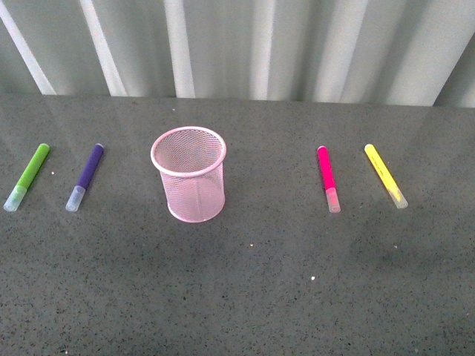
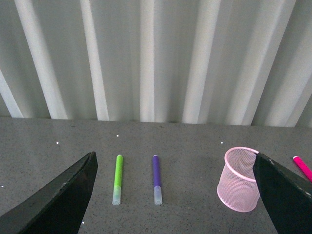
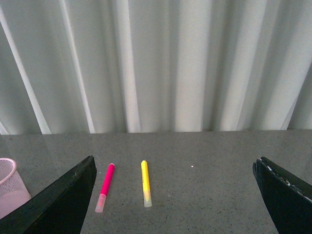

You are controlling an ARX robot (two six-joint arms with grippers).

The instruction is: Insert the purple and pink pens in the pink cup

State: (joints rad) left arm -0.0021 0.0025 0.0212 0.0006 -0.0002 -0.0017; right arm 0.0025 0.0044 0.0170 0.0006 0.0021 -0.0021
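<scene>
Nearest each wrist camera, the left fingers (image 2: pixel 53 202) and the right fingers (image 3: pixel 53 204) stood spread wide at the lower corners of their frames, holding nothing. In the front view the lower half of the frame was bare grey table (image 1: pixel 245 297), with neither arm in sight. Across the middle lay the row: the green marker (image 1: pixel 27 178) at the far left, the purple pen (image 1: pixel 85 176) near it, the pink cup (image 1: pixel 194 196) upright left of centre (empty, as far as its mesh showed), then the pink pen (image 1: pixel 327 178) and the yellow marker (image 1: pixel 384 174) at right. Both pens lay flat, well apart from the cup. Behind everything rose a pale ribbed backdrop (image 1: pixel 260 44). I judged the task unstarted, with the first pick still to come. The next move called for the left fingers to drop over the purple pen's barrel, clear of the green marker, and close across it.
</scene>
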